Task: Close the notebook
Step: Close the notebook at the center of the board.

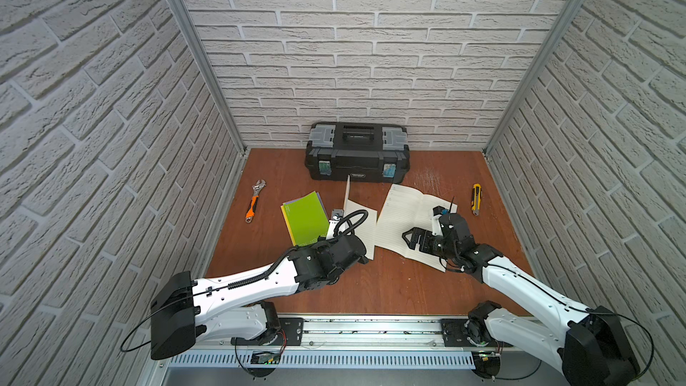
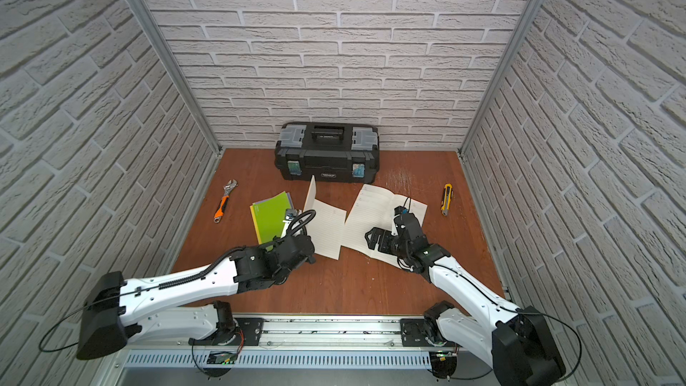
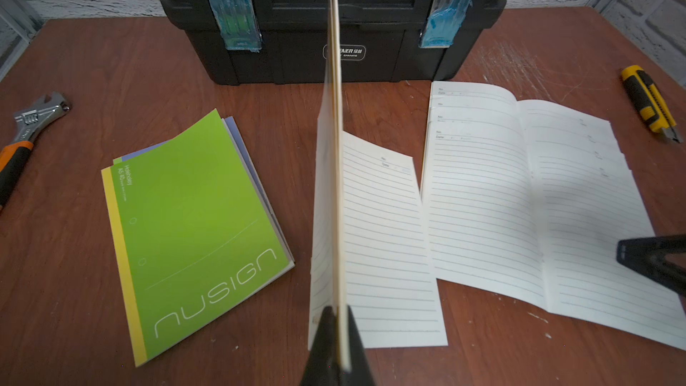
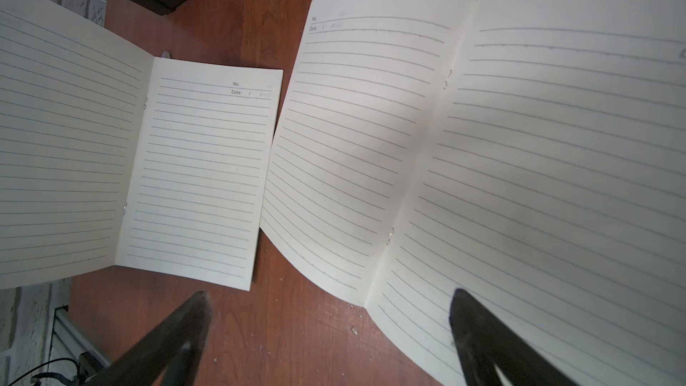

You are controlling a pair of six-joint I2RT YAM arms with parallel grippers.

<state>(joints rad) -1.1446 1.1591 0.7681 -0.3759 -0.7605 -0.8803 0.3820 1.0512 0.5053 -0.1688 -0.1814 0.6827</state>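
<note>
The notebook point(image 1: 362, 226) lies open near the middle of the table point(image 1: 371, 287), in front of the black toolbox point(image 1: 356, 157). Its right half rests flat on the wood. Its left half point(image 3: 331, 180) stands roughly upright, seen edge-on in the left wrist view.

The left gripper point(image 3: 336, 315) is closed on the near edge of that upright left half, one black finger on each side of the paper. It holds several sheets together (how many cannot be told).

The right gripper point(image 4: 329, 294) has its jaws spread wide and holds nothing. It sits above the near part of a second open notebook point(image 1: 404, 213), which lies flat just to the right of the first, their edges almost touching. In the right wrist view, one finger is over a lined page of that notebook and the other is over bare table. Whether either finger touches the surface cannot be told.

A closed green notebook point(image 1: 306, 219) lies just left of the task notebook. A wrench point(image 1: 254, 200) lies farther left, and a yellow utility knife point(image 1: 476, 198) lies at the far right.
</note>
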